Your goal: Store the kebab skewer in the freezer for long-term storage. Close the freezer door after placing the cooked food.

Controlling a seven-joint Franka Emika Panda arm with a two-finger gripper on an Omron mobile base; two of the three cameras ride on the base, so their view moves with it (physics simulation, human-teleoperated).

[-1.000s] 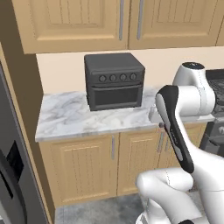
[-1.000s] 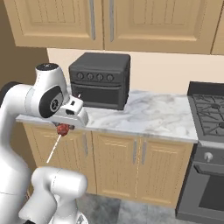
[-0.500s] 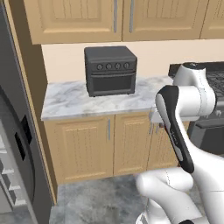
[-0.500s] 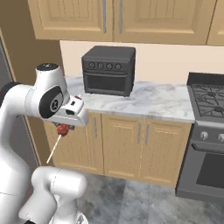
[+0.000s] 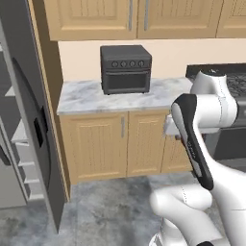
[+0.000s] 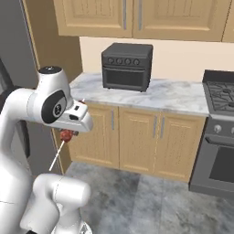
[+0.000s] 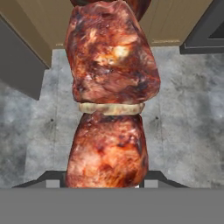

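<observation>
- Kitchen of pale wood cabinets (image 6: 137, 132) over a grey stone floor (image 5: 115, 206); a marble counter (image 5: 96, 96) runs along the wall, carrying a black countertop oven (image 5: 126, 68); a dark stove (image 6: 219, 137) stands at the counter's right end.
- The kebab skewer (image 6: 65, 137) hangs in the air in front of the lower cabinets, well above the floor; red-brown meat chunks sit right under the hand, the thin pale stick slanting down and to the left in the right base view.
- The claw (image 6: 68, 132) is clamped on the kebab skewer; in the hand view the meat (image 7: 109, 96) looms huge, a pale band between two chunks, dark finger tips (image 7: 52, 178) showing either side at the bottom.
- Off to the left, the freezer (image 5: 19, 158) stands open; pale inner shelves visible, the grey door with the dark dispenser panel (image 5: 41, 134) swung out toward the room.
- Skewer and freezer well apart.
</observation>
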